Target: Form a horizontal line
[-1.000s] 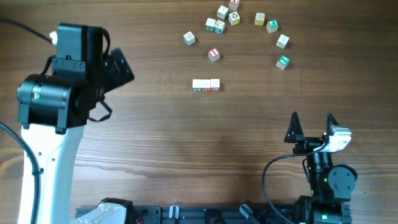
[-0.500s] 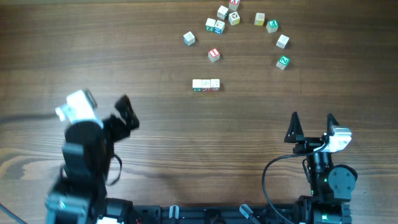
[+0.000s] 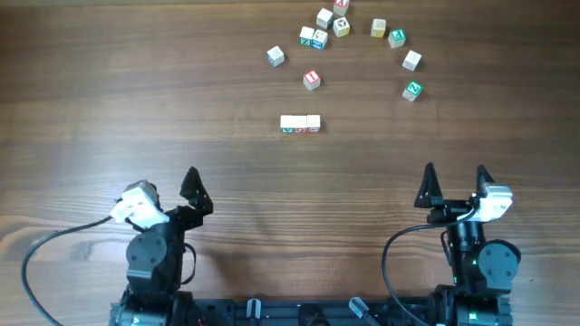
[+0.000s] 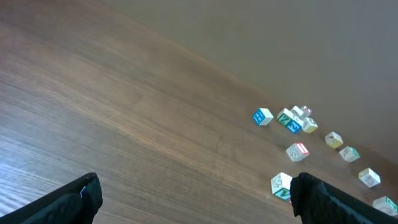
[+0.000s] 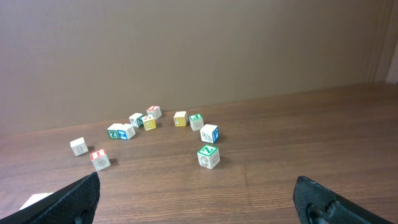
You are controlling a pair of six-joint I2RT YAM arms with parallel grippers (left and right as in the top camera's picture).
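I see horizontal line (image 3: 300,123) formed, frame centre. Left gripper (image 4: 194,180), right gripper (image 3: 455,172) at bottom edge, fingers spread wide, empty. I judge task done; no further move needed.

In the left wrist view the horizontal line (image 4: 281,185) shows little more than one end cube, its remainder running behind a dark finger (image 4: 329,202) of the left end effector (image 4: 196,182). In the right wrist view only a whitish corner of the line peeks out at the lower left, beside a finger of the right end effector (image 5: 196,180). Overhead, a red-marked cube (image 3: 341,4) is cut by the top edge, and the marks on the cubes are too small to read.
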